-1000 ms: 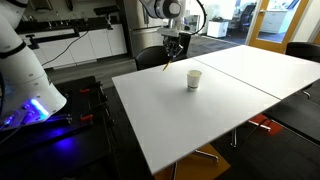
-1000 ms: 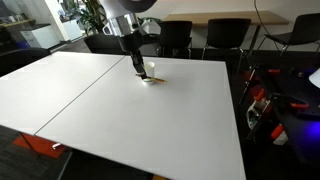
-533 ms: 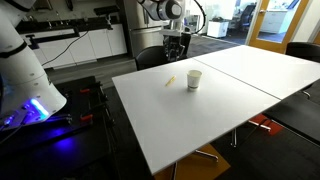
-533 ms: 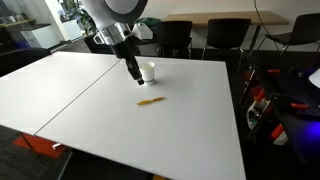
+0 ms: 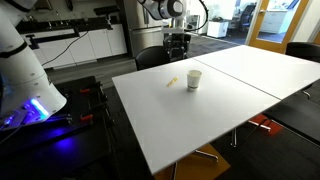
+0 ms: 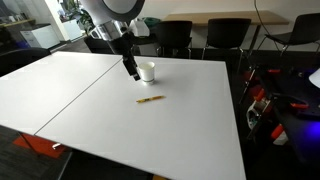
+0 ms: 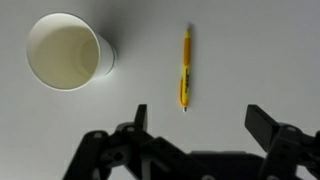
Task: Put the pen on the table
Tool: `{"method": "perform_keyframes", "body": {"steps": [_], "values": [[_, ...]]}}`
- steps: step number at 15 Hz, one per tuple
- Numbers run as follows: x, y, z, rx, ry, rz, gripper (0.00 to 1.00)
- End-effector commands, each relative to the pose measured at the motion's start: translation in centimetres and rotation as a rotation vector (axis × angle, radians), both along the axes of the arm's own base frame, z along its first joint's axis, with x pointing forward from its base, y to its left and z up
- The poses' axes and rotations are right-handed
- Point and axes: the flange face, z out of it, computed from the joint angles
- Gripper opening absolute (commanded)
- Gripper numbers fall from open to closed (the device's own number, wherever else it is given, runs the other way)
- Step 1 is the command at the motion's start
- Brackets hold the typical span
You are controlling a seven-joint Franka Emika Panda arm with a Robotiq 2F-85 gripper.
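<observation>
The claw (image 7: 200, 116) is spread wide and empty. Its 2 fingers (image 7: 140, 120) hang in the air above the table (image 7: 262, 48), and the wrist view looks straight down between them. In both exterior views the claw (image 5: 177, 45) (image 6: 131, 70) sits raised beside the cup, clear of everything.

Just past the fingertips the yellow pen (image 7: 186, 68) lies flat on the table, touching neither finger. It rests near the white paper cup (image 7: 66, 52) but apart from it, with bare table between them. An exterior view puts the pen (image 6: 150, 100) in front of the cup (image 6: 147, 71).

The cup stands upright and looks empty. With the pen lying free and level, nothing props it, so it should stay put. I judge the placing done. The wide spread suits a clean retreat straight up, away from the cup.
</observation>
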Motion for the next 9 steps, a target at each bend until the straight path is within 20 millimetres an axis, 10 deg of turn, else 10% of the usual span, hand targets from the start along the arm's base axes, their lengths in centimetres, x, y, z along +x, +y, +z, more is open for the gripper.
{"method": "perform_keyframes", "body": {"steps": [1, 9], "values": [[-0.8, 0.2, 2.1, -0.048, -0.093, -0.011, 1.0], [0.2, 0.4, 0.9, -0.022, -0.09, -0.01, 1.0]]}}
